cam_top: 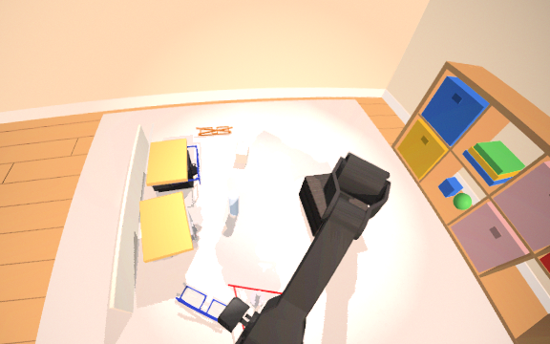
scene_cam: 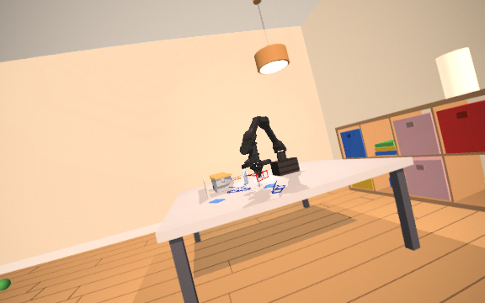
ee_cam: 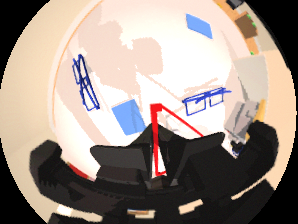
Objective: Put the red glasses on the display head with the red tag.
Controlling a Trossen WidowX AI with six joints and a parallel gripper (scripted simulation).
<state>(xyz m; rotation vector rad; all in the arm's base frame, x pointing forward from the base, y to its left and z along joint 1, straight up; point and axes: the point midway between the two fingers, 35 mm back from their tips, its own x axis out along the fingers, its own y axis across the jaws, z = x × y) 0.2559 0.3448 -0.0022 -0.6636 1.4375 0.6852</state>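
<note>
- Top view: thin-framed red glasses (cam_top: pixel 256 289) (scene_cam: pixel 262 175) (ee_cam: pixel 156 108) are gripped in the narrowed black pincer (cam_top: pixel 248 317) (scene_cam: pixel 259 173) (ee_cam: pixel 158 150), near and right of both yellow-topped display heads (cam_top: pixel 166 226) (scene_cam: pixel 221 183) (ee_cam: pixel 241 120).
- One long edge runs roughly left-right; no red tag is seen.

Two blocks (cam_top: pixel 167 162) (scene_cam: pixel 221 183) (ee_cam: pixel 242 120) stand beside an upright panel (cam_top: pixel 128 225) (scene_cam: pixel 205 189) (ee_cam: pixel 253 75).

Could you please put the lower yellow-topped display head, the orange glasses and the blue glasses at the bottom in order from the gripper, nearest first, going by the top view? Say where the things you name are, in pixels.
1. Blue glasses (cam_top: pixel 196 308) (scene_cam: pixel 239 189) (ee_cam: pixel 205 96): just left of the gripper (cam_top: pixel 248 317) (scene_cam: pixel 259 174) (ee_cam: pixel 158 132).
2. Lower yellow-topped display head (cam_top: pixel 165 226) (scene_cam: pixel 221 176) (ee_cam: pixel 241 120): up and to the left.
3. Orange glasses (cam_top: pixel 213 131) (scene_cam: pixel 236 178): near the table's far edge.
</note>
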